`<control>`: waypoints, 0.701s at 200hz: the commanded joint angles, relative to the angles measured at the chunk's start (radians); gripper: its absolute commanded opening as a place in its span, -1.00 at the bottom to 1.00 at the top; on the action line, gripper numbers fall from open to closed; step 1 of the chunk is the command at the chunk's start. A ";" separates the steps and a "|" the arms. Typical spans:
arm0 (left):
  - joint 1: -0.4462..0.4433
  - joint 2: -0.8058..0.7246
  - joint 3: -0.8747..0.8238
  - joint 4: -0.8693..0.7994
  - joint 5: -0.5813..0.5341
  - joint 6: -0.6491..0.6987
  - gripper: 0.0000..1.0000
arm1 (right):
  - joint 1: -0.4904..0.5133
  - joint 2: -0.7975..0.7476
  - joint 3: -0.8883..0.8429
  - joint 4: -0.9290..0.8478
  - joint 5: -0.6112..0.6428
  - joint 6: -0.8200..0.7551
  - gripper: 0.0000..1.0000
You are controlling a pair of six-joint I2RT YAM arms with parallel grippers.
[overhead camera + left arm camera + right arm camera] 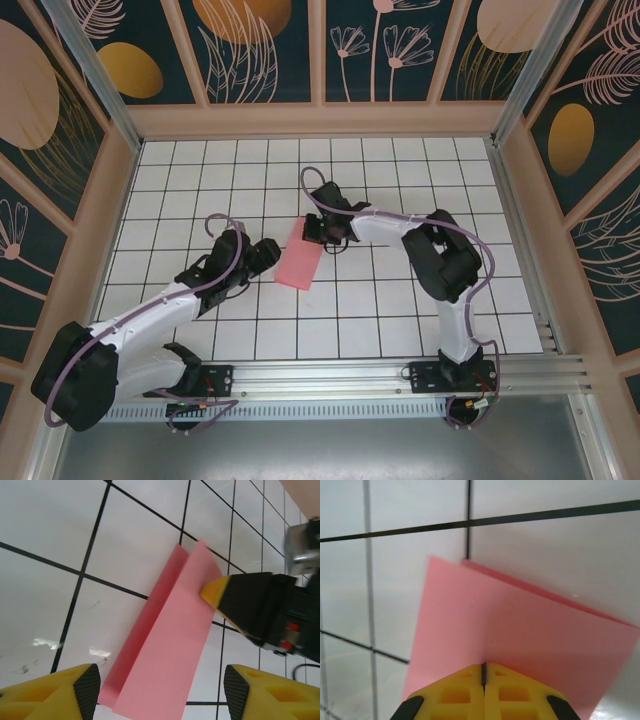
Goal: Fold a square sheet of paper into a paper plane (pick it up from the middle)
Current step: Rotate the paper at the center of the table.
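Pink paper sheet (299, 263), folded, flat

left arm (150, 310) stretched low | left jaws spread wide | right arm (445, 265) elbow bent | right jaws pressed together

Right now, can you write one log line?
pink paper: folded, on table | left gripper: open | right gripper: shut, tip on paper

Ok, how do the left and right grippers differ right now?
The left gripper is open, fingers wide apart either side of the folded pink paper; the right gripper is shut. The right gripper's tip rests on the paper; the left gripper holds nothing. Both have yellow fingers.
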 commanded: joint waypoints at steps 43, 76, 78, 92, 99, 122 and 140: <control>0.001 0.097 0.042 0.115 0.165 0.016 0.17 | -0.029 0.022 -0.006 -0.146 0.080 0.014 -0.91; -0.028 0.106 0.041 0.133 0.182 -0.003 0.06 | -0.030 -0.065 -0.125 -0.167 0.156 0.120 -0.92; -0.030 0.106 0.042 0.134 0.182 -0.005 0.06 | -0.029 -0.072 -0.134 -0.168 0.161 0.127 -0.92; -0.048 0.109 0.037 0.139 0.182 -0.018 0.01 | -0.028 -0.136 -0.202 -0.158 0.186 0.182 -0.93; -0.057 0.110 0.033 0.146 0.185 -0.027 -0.02 | -0.027 -0.170 -0.242 -0.141 0.187 0.208 -0.94; -0.086 0.115 0.011 0.194 0.204 -0.066 -0.18 | -0.030 -0.301 -0.384 0.018 0.114 0.207 -1.00; -0.112 0.127 0.006 0.221 0.211 -0.092 -0.32 | -0.032 -0.392 -0.478 0.157 0.025 0.170 -1.00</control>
